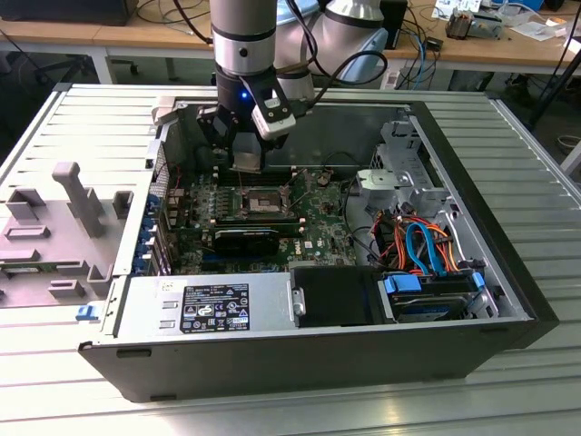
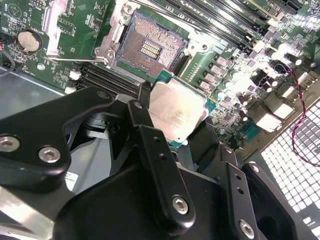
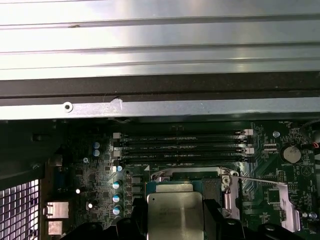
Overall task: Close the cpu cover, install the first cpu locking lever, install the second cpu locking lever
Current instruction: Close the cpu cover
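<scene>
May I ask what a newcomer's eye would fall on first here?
Most likely the silvery processor chip clamped in the black pincer, seen in the second wrist view near the open socket with its bare contacts. In the exterior view, the arm reaches into the opened computer case.

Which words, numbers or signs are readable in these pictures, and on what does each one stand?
None reads with certainty.
On the power-supply label: print too small.
On the processor chip held in the gripper: faint marks, unreadable.
On the green board: white lettering too small.
</scene>
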`<control>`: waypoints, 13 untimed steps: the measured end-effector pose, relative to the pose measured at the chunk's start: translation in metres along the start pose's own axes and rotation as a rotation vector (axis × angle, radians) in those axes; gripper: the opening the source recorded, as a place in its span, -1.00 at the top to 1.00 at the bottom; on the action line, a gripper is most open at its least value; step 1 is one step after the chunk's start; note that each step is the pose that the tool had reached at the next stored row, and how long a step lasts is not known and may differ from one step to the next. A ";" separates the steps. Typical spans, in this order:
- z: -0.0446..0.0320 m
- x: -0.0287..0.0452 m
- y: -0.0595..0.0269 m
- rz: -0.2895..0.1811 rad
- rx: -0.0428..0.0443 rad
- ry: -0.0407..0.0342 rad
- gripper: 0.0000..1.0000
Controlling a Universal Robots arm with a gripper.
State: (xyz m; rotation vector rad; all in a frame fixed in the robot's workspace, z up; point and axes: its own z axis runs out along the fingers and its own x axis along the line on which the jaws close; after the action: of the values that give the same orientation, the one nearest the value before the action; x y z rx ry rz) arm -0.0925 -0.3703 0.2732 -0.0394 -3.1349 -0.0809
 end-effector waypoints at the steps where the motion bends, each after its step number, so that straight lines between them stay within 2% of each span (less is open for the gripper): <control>1: 0.0001 0.0000 0.0000 0.000 0.0007 0.0000 -0.09; 13: 0.0012 0.0000 -0.0001 0.000 0.0072 -0.0002 -0.09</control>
State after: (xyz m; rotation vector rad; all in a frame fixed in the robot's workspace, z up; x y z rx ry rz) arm -0.0925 -0.3703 0.2720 -0.0394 -3.1353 -0.0696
